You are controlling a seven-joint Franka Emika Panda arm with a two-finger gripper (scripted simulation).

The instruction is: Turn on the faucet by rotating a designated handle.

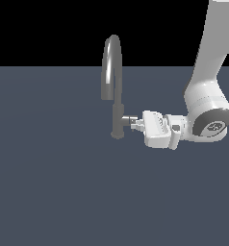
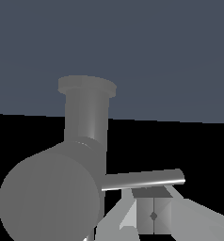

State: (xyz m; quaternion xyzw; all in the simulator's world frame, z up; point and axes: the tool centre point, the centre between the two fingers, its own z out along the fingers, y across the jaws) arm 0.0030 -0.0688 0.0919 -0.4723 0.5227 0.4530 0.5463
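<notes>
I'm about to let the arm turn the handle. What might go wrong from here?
The gripper meets only the tip of the handle, so it may slip off once turning starts. In the wrist view the thin lever lies just above the tips of both fingers; whether it is actually gripped is unclear.

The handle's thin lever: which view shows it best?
The wrist view: the lever appears close and whole, jutting from the handle just above the tool. In the exterior view the handle is a small stub, its lever hidden by the tool.
</notes>
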